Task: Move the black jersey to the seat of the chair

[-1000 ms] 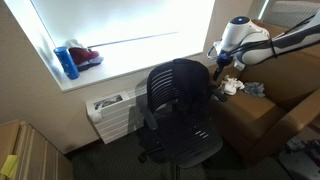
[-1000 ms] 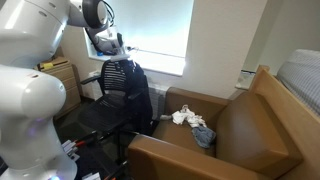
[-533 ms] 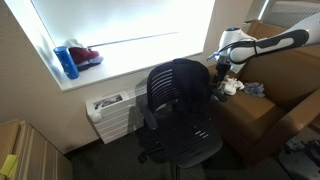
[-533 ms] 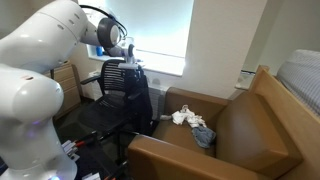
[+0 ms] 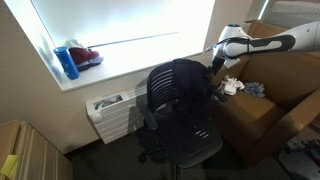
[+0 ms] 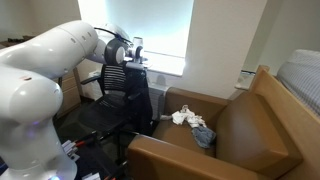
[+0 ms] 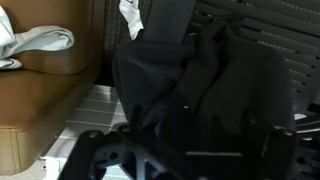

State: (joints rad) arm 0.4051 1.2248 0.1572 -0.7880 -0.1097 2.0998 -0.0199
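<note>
arm swung in; black jersey drapes chair back.

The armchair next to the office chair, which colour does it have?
The armchair is plain brown; it shows best in an exterior view.

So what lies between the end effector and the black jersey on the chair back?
Nothing, only air. In an exterior view the end effector hangs just above the jersey; the wrist view shows the cloth partly behind the gripper's fingers.
</note>
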